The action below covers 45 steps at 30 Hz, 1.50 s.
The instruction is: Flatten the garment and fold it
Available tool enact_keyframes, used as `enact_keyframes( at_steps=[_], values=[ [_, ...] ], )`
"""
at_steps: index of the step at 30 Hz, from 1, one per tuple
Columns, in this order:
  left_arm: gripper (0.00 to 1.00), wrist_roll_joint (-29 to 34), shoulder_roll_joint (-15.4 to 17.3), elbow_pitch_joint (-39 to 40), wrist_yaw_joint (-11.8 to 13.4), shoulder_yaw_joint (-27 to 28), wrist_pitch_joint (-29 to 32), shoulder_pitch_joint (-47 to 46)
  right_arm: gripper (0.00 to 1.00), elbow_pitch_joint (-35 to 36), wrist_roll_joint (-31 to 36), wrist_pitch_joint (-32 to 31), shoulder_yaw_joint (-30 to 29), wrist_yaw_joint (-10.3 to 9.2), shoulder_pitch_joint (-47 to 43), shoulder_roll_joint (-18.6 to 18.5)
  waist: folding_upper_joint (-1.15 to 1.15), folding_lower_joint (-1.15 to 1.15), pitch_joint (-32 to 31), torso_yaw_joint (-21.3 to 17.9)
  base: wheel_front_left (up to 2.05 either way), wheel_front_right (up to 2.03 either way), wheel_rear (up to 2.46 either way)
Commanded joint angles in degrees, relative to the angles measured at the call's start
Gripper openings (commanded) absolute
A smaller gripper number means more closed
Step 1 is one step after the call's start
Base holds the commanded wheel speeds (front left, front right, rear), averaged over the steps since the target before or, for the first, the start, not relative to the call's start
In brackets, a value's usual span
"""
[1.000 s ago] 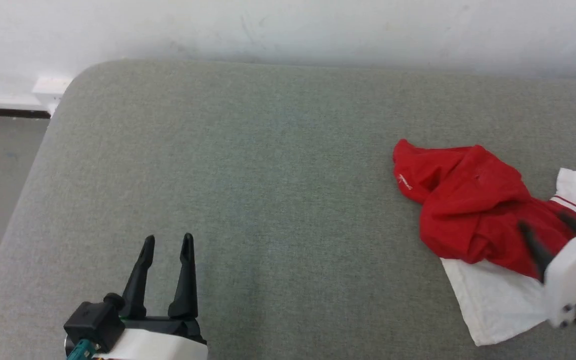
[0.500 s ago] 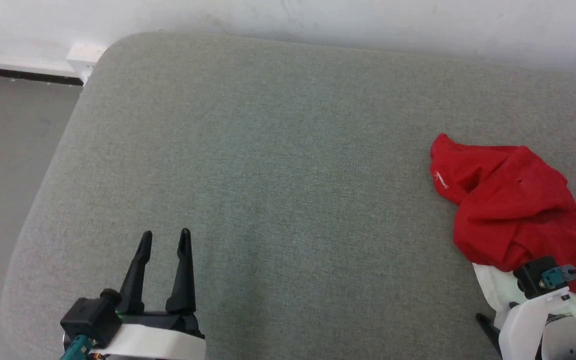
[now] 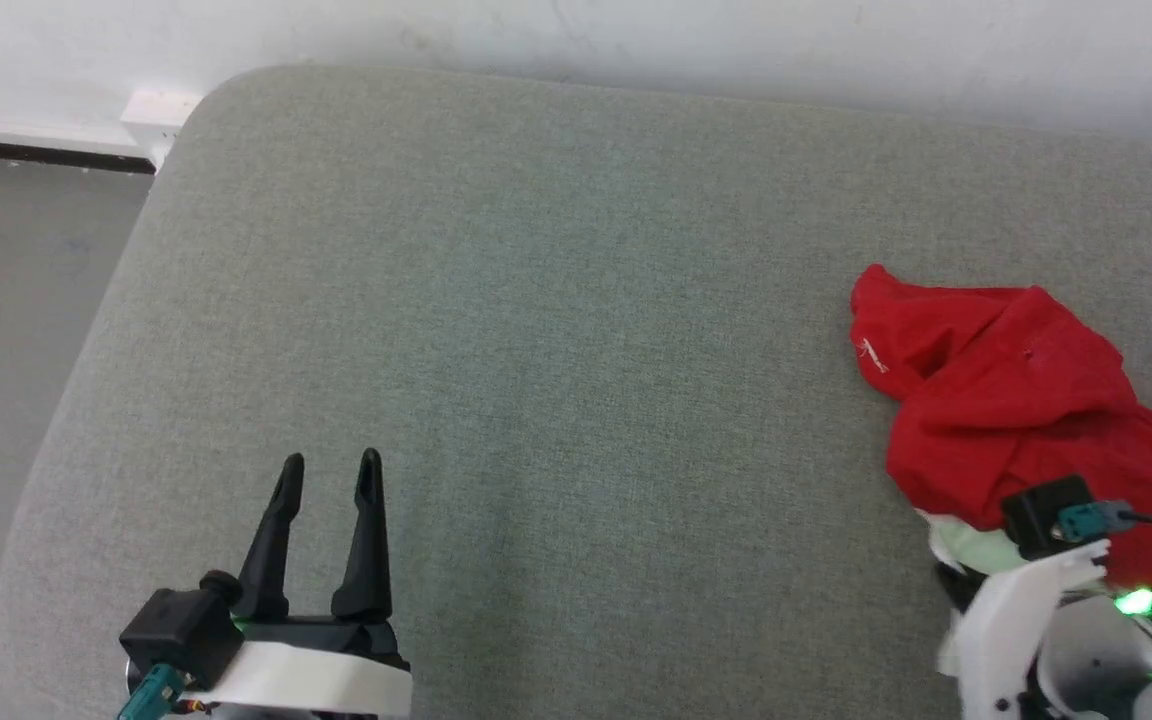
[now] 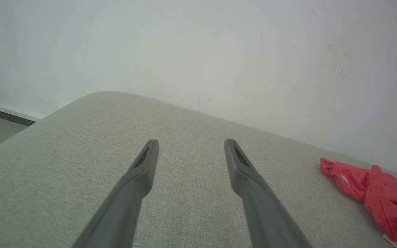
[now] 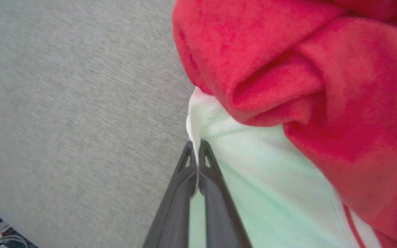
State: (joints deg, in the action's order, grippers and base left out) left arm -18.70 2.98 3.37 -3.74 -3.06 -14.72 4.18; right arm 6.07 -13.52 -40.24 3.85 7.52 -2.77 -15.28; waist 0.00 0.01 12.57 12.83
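The garment (image 3: pixel 1016 410) lies crumpled at the right side of the grey cushion, red cloth bunched over a white sleeve (image 5: pixel 253 179). In the left wrist view it shows as a red heap (image 4: pixel 381 199) at the far right. My right gripper (image 5: pixel 195 146) is shut on the left edge of the white sleeve, the cloth pinched between its fingertips. In the head view its white wrist (image 3: pixel 1026 620) sits at the lower right, fingers hidden under it. My left gripper (image 3: pixel 328 475) hovers open over bare cushion at the lower left, far from the garment, nothing between its fingers (image 4: pixel 143 165).
The grey cushion (image 3: pixel 536 350) spans most of the head view, with a rounded corner at the far left. A white wall (image 3: pixel 636 40) runs behind it. Grey floor (image 3: pixel 6 300) and a dark skirting strip lie to the left of the cushion.
The head camera shifted, so the scene sits differently in the picture. My right gripper has dropped to the white sleeve's edge and closed on it. The left gripper keeps its place, open.
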Motion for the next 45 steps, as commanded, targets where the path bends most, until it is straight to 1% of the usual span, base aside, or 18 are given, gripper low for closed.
enact_keyframes(
  at_steps=[1,3,7,11,14,17,19,22,23,24,25,27,29,33,37,38,41,45],
  values=[
    [1.0,-0.55,-0.1,-0.03,0.32,-0.01,-0.28,-0.98,0.0,1.15,-1.48,0.42,1.37,-0.03,1.34,1.4,0.0,-0.01,-0.5,-0.3,0.0,0.0,0.0],
    [1.0,-0.76,-0.1,-0.13,0.42,-0.15,-0.28,-0.98,0.0,3.21,-2.99,0.82,3.13,-0.03,3.03,2.12,0.0,-0.01,-0.82,-0.44,0.0,0.0,0.0],
    [1.0,-1.14,-0.1,-0.32,0.59,-0.19,-0.28,-0.88,0.0,6.2,-5.15,1.05,9.76,-0.03,8.8,3.19,0.0,-0.01,-1.34,-0.59,0.0,0.0,0.0],
    [1.0,-1.45,-0.1,-0.41,0.55,0.13,-0.28,-0.92,0.0,4.66,-7.31,1.99,18.39,-0.03,16.61,5.79,0.0,-0.01,-1.58,-0.14,0.0,0.0,0.0],
    [1.0,-1.87,-0.11,-0.45,0.54,0.12,-0.28,-1.2,0.0,0.36,-9.26,3.03,24.42,-0.03,21.73,8.37,0.0,-0.01,-1.5,0.96,0.0,0.0,0.0],
    [1.0,-2.13,-0.11,-0.8,0.49,-0.16,-0.28,-1.25,0.0,-6.1,-10.55,4.62,29.32,-0.03,25.57,10.3,0.0,-0.01,-1.4,2.34,0.0,0.0,0.0],
    [1.0,-2.24,-0.11,-1.24,0.34,-0.72,-0.28,-1.27,0.0,-11.55,-11.1,5.72,31.29,-0.03,27.0,11.16,0.0,-0.01,-1.41,3.53,0.0,0.0,0.0],
    [1.0,-2.31,-0.11,-1.94,0.18,-1.55,-0.28,-1.6,0.0,-20.93,-10.72,7.72,31.94,-0.03,28.24,11.91,0.0,-0.01,-1.5,5.03,0.0,0.0,0.0],
    [1.0,-2.31,-0.11,-1.94,0.18,-1.55,-0.28,-1.6,0.0,-20.93,-10.72,7.72,31.94,-0.03,28.24,11.91,0.0,-0.01,-1.5,5.03,0.0,0.0,0.0],
    [1.0,-2.38,-0.11,-2.45,0.11,-2.32,-0.28,-1.94,0.46,-26.77,-8.94,10.03,31.52,-0.03,28.96,12.11,0.0,-0.01,-1.65,5.96,0.0,0.0,0.0],
    [1.0,-2.43,-0.11,-2.68,0.11,-2.72,-0.28,-2.09,1.0,-29.21,-8.37,11.43,31.18,-0.03,29.18,12.19,0.0,-0.01,-1.75,6.34,0.0,0.0,0.0],
    [1.0,-2.4,-0.11,-3.08,0.17,-3.28,-0.28,-2.27,1.0,-32.84,-7.72,13.53,31.62,-0.03,29.65,12.3,0.0,-0.01,-2.09,6.71,0.0,0.0,0.0],
    [1.0,-2.41,-0.11,-3.18,0.38,-3.26,-0.28,-2.12,1.0,-34.16,-9.76,15.25,32.24,-0.03,29.81,12.35,0.0,-0.01,-2.7,6.41,0.0,0.0,0.0],
    [1.0,-1.75,-0.11,-3.45,0.45,-2.97,-0.28,-1.05,1.0,-32.93,-13.58,17.69,33.99,-0.03,30.9,12.38,0.0,-0.01,-4.3,4.74,0.0,0.0,0.0],
    [1.0,-1.06,-0.11,-3.1,0.4,-2.45,-0.28,0.15,1.0,-29.92,-15.33,20.11,31.91,-0.03,30.91,12.39,0.0,-0.01,-5.88,2.14,0.0,0.0,0.0],
    [1.0,-1.06,-0.11,-3.1,0.4,-2.45,-0.28,0.15,1.0,-29.92,-15.33,20.11,31.91,-0.03,30.91,12.39,0.0,-0.01,-5.88,2.14,0.0,0.0,0.0],
    [1.0,-0.47,-0.11,-2.66,0.24,-2.17,-0.28,0.8,1.0,-27.27,-13.65,22.71,27.12,-0.03,29.6,12.39,0.0,-0.01,-6.67,0.02,0.0,0.0,0.0],
    [1.0,0.23,-0.11,-1.8,0.2,-1.95,-0.28,1.39,1.0,-21.9,-6.37,28.41,17.04,-0.03,25.49,12.36,0.0,-0.01,-7.19,-2.56,0.0,0.0,0.0]
  ],
)
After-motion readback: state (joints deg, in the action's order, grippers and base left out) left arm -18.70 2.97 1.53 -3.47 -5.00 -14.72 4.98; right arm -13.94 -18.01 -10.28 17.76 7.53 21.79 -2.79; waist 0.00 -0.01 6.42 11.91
